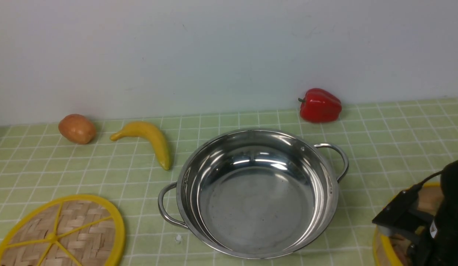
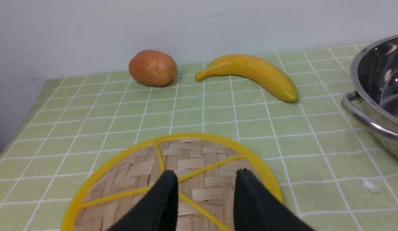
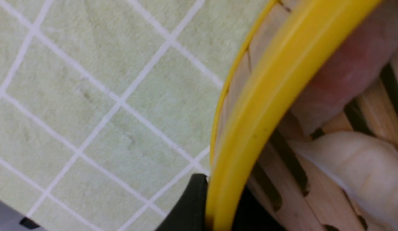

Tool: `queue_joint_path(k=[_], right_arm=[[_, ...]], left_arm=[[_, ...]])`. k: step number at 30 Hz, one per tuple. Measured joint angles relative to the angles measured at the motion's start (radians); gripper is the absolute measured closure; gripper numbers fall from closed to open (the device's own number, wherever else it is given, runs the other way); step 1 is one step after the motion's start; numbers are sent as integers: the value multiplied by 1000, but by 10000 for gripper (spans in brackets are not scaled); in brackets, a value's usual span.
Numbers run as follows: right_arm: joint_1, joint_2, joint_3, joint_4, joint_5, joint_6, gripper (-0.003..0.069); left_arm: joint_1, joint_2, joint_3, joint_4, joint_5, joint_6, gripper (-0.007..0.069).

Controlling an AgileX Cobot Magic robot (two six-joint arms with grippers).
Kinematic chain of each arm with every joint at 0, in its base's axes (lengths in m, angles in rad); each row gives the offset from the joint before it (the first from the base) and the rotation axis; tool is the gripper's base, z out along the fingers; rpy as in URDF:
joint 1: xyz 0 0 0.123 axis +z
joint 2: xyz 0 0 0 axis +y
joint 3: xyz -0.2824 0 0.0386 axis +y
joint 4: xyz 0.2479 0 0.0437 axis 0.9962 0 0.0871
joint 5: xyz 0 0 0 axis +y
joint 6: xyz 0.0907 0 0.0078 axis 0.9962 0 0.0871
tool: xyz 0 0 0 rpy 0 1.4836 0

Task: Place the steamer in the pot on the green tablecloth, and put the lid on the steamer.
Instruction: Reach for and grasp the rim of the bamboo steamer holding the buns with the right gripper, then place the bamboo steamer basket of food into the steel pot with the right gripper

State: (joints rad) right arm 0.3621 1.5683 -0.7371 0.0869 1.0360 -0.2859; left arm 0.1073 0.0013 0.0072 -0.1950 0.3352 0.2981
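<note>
A green tablecloth [image 1: 399, 129] with thin white lines covers the worktop. At the lower left of the front view the lid [image 1: 59, 234] lies flat on the cloth, cut off by the frame's bottom edge. In the left wrist view the left fingers [image 2: 162, 202] are held well above the table, pointing forward, set apart with nothing between them. Further back, at the upper left near the wall, a potato [image 1: 77, 128] sits next to a banana [image 1: 146, 142], the two close but not touching. In the middle stands the pot [image 1: 258, 192], upright on the cloth, one looped handle toward the lower left and the other toward the upper right. Behind it, to the right, a red pepper [image 1: 320, 105] rests against the wall. At the lower right corner the steamer [image 1: 382, 245] sits on the cloth beside the pot, not in it, largely hidden by the black right arm [image 1: 443, 221]. In the right wrist view the right fingers [image 3: 189, 205] are pinched on the steamer's yellow rim [image 3: 266, 96], one outside the wall and one inside; a white dumpling [image 3: 356, 163] lies on the slats.
</note>
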Motion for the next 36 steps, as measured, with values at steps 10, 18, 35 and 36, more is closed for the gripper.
queue_joint_path(k=[10, 18, 35, 36], right_arm=[[0, -91, -177, -58, 186, 53, 601], [42, -113, -449, -87, 207, -102, 601], [433, 281, -871, -143, 220, -337, 601], [440, 307, -877, -146, 220, -340, 601]], left_arm=[[0, -1, 0, 0, 0, 0, 382], [0, -1, 0, 0, 0, 0, 382], [0, -1, 0, 0, 0, 0, 382], [0, -1, 0, 0, 0, 0, 382]])
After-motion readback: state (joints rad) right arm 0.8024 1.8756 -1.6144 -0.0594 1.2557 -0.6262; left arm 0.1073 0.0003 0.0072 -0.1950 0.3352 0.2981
